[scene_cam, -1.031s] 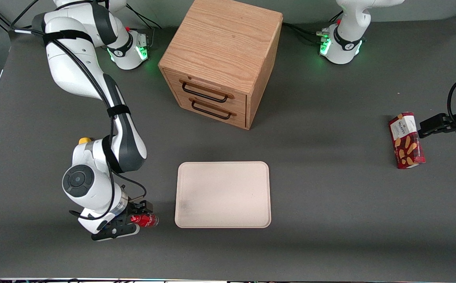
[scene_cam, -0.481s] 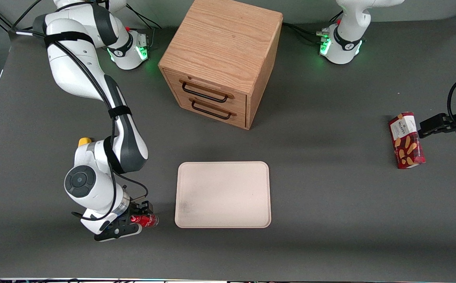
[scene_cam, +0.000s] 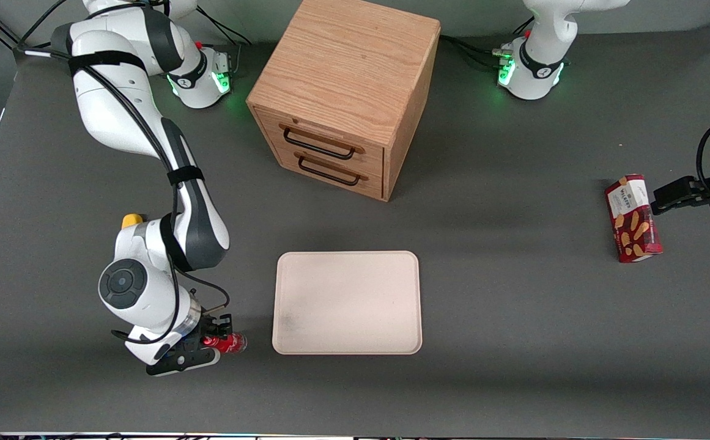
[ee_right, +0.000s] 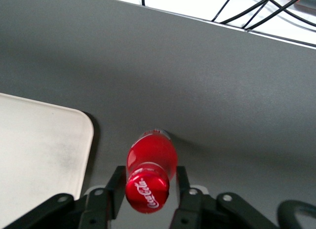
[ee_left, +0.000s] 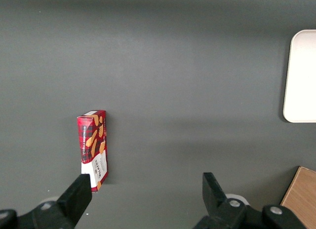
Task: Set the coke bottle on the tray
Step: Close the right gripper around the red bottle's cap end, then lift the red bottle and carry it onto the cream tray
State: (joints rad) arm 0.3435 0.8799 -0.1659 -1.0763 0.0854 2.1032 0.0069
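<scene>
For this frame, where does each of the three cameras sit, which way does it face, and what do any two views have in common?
Front view: high, facing the robots, looking down on table, wooden drawer cabinet and both arms.
Right wrist view: on the working arm, looking past the gripper closing on the coke bottle; its fingers show.
Left wrist view: on the parked arm, facing down at the red snack box; its fingers show.
Shared: the tray appears in all three.

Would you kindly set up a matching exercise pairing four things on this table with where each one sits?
Things:
1. small red coke bottle with red cap
2. flat cream-pink tray
3. red snack box with biscuit pictures
4. wooden two-drawer cabinet

Places:
A. toward the parked arm's end
B. between the fingers of the gripper, beside the tray
C. farther from the front camera than the tray
D. nearer the front camera than the cabinet

Pairs: 1-B, 2-D, 3-A, 4-C
</scene>
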